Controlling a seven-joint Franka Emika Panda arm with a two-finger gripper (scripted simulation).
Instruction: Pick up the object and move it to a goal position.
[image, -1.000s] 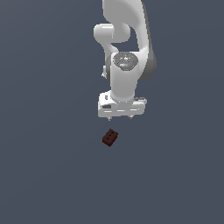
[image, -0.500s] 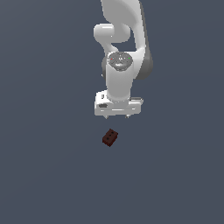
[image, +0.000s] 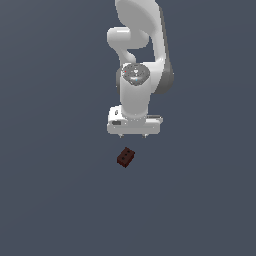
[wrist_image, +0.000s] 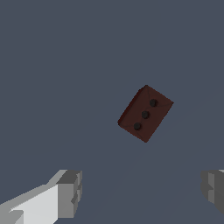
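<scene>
One block (image: 125, 157) just below spread gripper (image: 133, 135), not touching

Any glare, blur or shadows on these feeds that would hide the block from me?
Exterior view: flat, even light, no glare or blur; the block is small but sharp, below the claw. Wrist view: crisp, three dark holes readable on the block's face, only faint shading on the floor; fingertips are cut by the frame edge.

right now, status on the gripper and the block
Gripper open, empty, above the block. Block on the grey surface, ungrasped, three holes facing up. Nothing in the way.
</scene>
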